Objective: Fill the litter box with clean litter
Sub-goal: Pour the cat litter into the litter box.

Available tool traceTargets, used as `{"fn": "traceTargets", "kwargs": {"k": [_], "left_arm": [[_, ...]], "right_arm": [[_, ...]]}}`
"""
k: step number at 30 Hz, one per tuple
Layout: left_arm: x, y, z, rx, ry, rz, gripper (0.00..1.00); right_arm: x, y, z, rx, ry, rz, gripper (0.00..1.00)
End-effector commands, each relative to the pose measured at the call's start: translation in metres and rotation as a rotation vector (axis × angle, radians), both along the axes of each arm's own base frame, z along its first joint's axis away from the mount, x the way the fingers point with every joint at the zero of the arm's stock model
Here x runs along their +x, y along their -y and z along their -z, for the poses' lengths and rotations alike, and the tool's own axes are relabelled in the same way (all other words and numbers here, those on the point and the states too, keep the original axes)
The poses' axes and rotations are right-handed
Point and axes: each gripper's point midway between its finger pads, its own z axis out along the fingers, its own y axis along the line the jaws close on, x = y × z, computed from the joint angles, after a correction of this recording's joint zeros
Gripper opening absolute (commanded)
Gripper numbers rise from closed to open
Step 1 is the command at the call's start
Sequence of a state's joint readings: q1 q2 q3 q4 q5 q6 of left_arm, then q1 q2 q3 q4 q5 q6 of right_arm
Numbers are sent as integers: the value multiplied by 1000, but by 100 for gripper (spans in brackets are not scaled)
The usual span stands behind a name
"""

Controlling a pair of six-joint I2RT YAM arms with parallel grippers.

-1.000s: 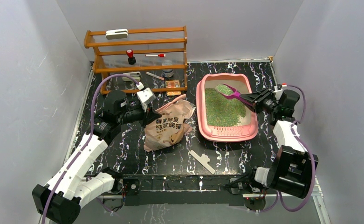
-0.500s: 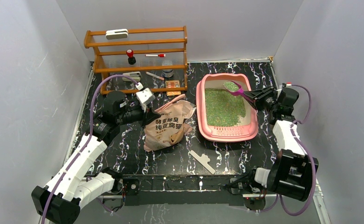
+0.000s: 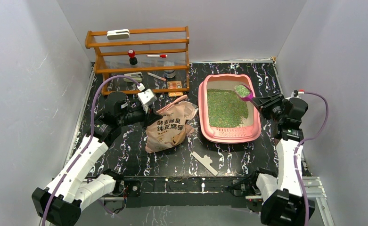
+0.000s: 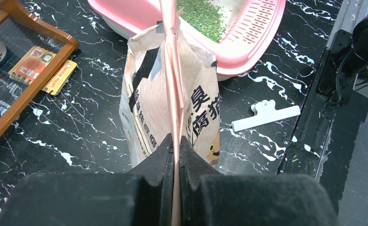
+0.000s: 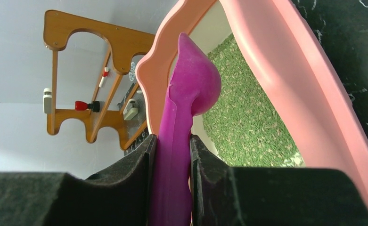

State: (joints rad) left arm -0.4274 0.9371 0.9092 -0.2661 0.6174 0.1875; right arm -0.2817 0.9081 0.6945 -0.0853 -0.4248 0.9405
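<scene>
The right hand point(image 3: 258, 100) is clamped on the handle of the purple scoop point(image 3: 243, 94). The scoop's bowl hangs above the far right corner of the litter box point(image 3: 231, 135) and carries green granules. From the right wrist only the scoop's underside shows — its load is hidden there, and the handle's end vanishes between the pads.

The litter box stands on the right half of the table point(image 3: 125, 155). Clean litter point(image 3: 224, 109) covers most of its floor, with a pale bare strip at the far end.

The left hand point(image 4: 176, 141) is pinched tight on the thin top edge of the beige bag point(image 4: 146, 110), which stands just left of the litter box. The bag's inside cannot be seen from any view. The left wrist view cuts off the box's far end.

A white clip point(image 3: 204, 162) lies toward the table's near edge. A wooden rack point(image 3: 137, 56) stands at the far left — the items on its shelves include a red-capped marker.
</scene>
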Motion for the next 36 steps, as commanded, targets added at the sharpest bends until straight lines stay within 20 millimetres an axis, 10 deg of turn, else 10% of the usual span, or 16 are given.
{"fn": "traceTargets", "kwargs": {"k": [1,20,36], "left_arm": [[-5,6,-19,-34,59,54,0],[-8,4,-16,-28,57,53,0],[-12,3,-18,-38,69,53,0]], "right_arm": [[-23,3,-1,-48,5,37,0],[-86,-60,8,80,-72,-249,0],[-109,-50,17,-9,-135,-173,0]]}}
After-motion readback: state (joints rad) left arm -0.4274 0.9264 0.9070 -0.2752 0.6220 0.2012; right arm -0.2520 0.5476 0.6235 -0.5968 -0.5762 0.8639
